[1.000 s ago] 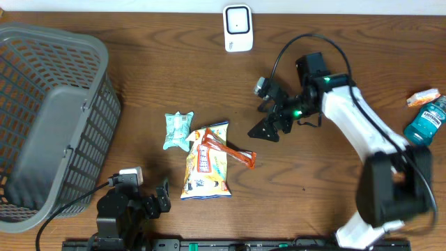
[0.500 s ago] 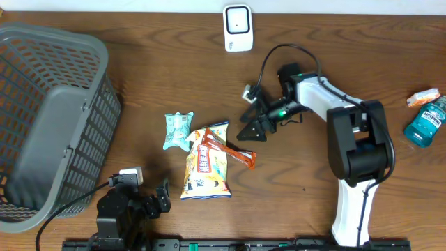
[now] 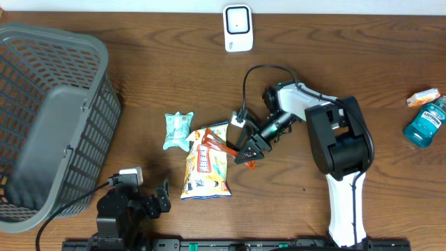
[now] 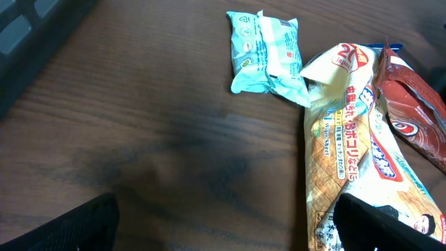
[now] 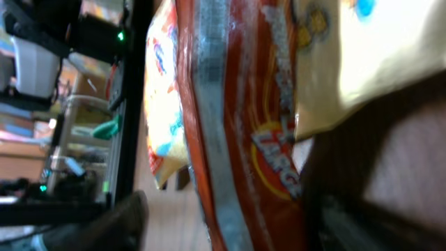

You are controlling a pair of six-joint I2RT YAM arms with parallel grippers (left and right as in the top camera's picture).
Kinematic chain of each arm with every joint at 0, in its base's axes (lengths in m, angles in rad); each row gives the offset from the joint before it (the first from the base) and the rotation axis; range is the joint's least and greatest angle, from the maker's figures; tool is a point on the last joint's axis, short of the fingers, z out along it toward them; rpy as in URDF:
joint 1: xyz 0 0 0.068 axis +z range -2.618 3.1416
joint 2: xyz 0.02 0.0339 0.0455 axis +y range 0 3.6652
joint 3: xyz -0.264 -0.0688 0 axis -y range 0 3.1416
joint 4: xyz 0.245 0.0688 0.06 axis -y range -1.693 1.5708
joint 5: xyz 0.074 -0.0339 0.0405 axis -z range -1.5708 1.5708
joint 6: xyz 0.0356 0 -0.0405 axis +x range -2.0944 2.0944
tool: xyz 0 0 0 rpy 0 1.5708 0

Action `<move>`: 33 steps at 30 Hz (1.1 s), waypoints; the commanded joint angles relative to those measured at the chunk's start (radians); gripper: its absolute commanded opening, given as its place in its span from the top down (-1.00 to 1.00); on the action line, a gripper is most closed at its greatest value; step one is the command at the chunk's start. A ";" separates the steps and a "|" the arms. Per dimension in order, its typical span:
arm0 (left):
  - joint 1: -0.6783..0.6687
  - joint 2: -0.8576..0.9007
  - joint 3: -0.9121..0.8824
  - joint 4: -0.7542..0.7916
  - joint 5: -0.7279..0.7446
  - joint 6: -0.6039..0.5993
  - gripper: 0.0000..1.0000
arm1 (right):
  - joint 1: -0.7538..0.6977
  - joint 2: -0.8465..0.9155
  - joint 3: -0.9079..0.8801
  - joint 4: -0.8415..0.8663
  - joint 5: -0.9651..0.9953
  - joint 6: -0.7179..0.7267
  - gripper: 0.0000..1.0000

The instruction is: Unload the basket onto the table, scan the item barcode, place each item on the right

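Three snack items lie mid-table: a teal packet (image 3: 178, 130), a yellow chip bag (image 3: 205, 171) and a red-orange packet (image 3: 221, 146) lying across the bag's top. My right gripper (image 3: 249, 151) sits at the red-orange packet's right end. In the right wrist view that packet (image 5: 237, 139) runs between the two dark fingers (image 5: 111, 226), with a gap still showing on the left side, so the jaws stand open around it. My left gripper (image 4: 226, 233) hovers open above the table's front, the chip bag (image 4: 355, 139) by its right finger. The white scanner (image 3: 237, 28) stands at the back edge.
A large grey basket (image 3: 49, 118) fills the left side. A blue mouthwash bottle (image 3: 425, 124) and a small orange packet (image 3: 423, 97) lie at the far right. The right arm's cable loops above the snacks.
The right arm has swung left and toward the front, from mid-table to the red-orange packet's right end, and its jaws have narrowed. The left arm has not moved.
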 commanded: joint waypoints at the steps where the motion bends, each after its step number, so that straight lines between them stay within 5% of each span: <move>1: -0.004 0.000 -0.018 -0.045 0.006 -0.009 -0.96 | 0.003 0.034 -0.003 0.002 0.032 -0.106 0.19; 6: -0.004 0.000 -0.018 -0.045 0.006 -0.009 -0.96 | 0.007 0.039 -0.003 0.019 0.021 -0.105 -0.04; 12: -0.004 0.000 -0.018 -0.045 0.006 -0.009 -0.96 | 0.046 0.044 -0.005 0.025 0.058 -0.075 -0.04; 15: -0.004 0.000 -0.018 -0.045 0.006 -0.009 -0.96 | 0.072 0.045 -0.035 0.025 0.124 -0.056 0.20; 20: -0.004 0.000 -0.018 -0.045 0.006 -0.009 -0.96 | 0.091 0.045 -0.079 0.029 0.189 -0.053 0.95; 33: -0.004 0.000 -0.018 -0.045 0.006 -0.009 -0.96 | 0.026 0.039 0.084 -0.015 0.243 0.181 0.98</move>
